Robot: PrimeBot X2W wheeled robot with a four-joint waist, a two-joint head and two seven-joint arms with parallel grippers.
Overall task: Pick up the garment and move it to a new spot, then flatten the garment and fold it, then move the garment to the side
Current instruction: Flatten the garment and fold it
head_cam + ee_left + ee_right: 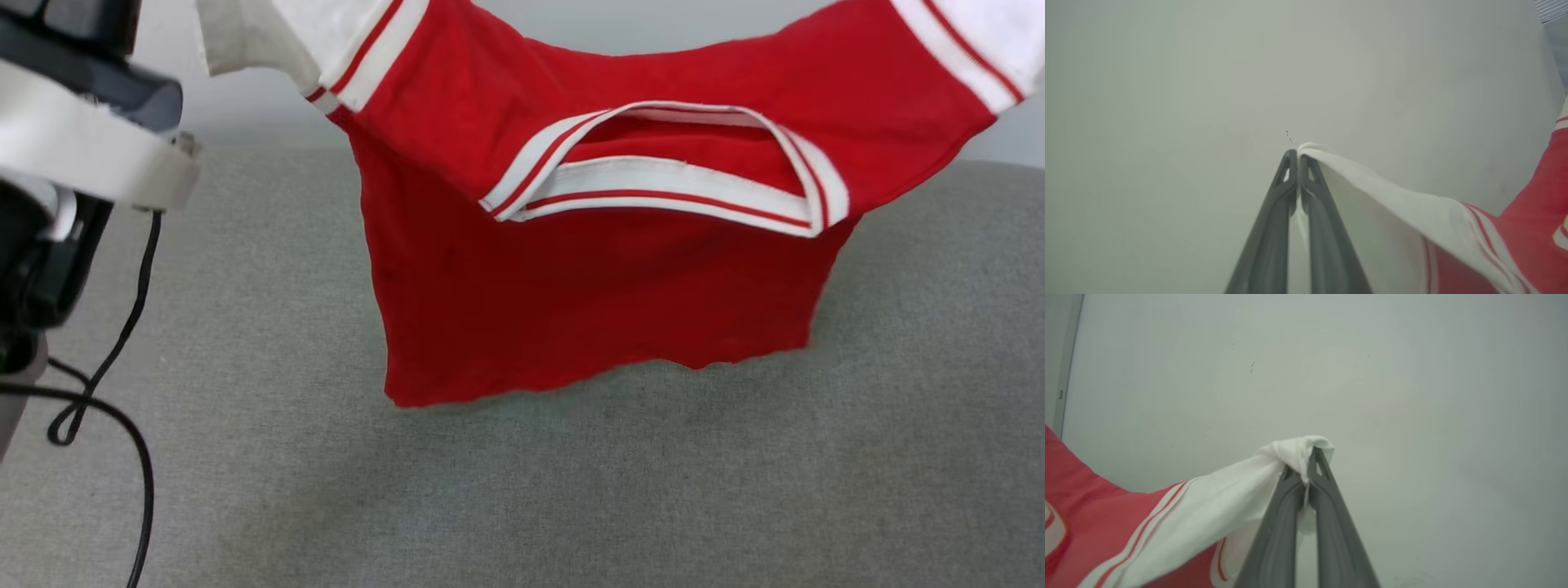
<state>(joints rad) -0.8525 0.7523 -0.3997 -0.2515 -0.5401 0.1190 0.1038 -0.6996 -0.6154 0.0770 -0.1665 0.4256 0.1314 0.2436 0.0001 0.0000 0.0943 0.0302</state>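
Note:
The garment (596, 286), a red shirt with white sleeves and striped collar trim, hangs spread in the air above the grey surface (522, 490), its lower hem just over it. In the left wrist view my left gripper (1298, 157) is shut on the edge of one white sleeve (1404, 204), which trails off to the right into the red body. My right gripper (1306, 457) is shut on a bunched bit of the other white sleeve (1220, 510), with the red cloth at the lower left. The chest logo is hidden.
A grey fabric-covered surface spreads below the shirt. Part of my own arm (73, 163) with black cables (122, 392) sits at the left edge of the head view. A pale wall (1208, 102) lies behind both grippers.

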